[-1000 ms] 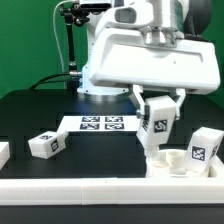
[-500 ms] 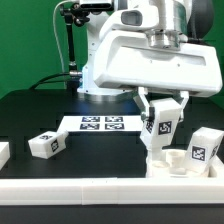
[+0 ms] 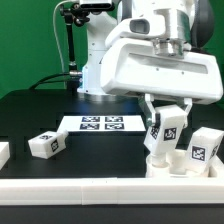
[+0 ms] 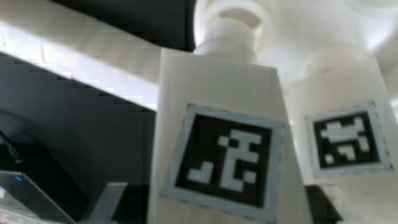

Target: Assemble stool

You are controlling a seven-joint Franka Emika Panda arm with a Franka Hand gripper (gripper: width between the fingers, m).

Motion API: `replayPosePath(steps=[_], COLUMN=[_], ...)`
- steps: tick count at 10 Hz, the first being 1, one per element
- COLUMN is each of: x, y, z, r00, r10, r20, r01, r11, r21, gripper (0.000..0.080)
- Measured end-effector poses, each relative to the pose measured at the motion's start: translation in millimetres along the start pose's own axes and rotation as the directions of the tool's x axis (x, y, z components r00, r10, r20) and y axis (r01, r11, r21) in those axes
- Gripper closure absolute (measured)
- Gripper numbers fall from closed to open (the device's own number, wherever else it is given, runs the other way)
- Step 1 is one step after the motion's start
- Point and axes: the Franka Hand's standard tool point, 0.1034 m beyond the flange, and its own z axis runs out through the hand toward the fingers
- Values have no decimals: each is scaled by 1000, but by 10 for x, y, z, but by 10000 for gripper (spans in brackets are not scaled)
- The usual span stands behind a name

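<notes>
In the exterior view, a leg is held clamped between the jaws, tilted, directly over the round seat on the tabletop. A second leg is seen just beside the jaws. In the wrist view, the leg is shown between the jaws, with the second leg just beside it.

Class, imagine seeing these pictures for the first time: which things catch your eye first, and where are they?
The gripper, at the exterior view's right, is shut on a tagged leg over the round seat. A second leg stands just beside it, and a third leg lies toward the exterior view's left near the marker board.
</notes>
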Motion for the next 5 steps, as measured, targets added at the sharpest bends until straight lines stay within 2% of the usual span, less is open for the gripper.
replayPosePath(steps=[5], x=[-3], y=[0], z=[22], r00=[1000], r10=[-1], r20=[0], r01=[1], r11=[1000], r21=[-1], gripper=[475])
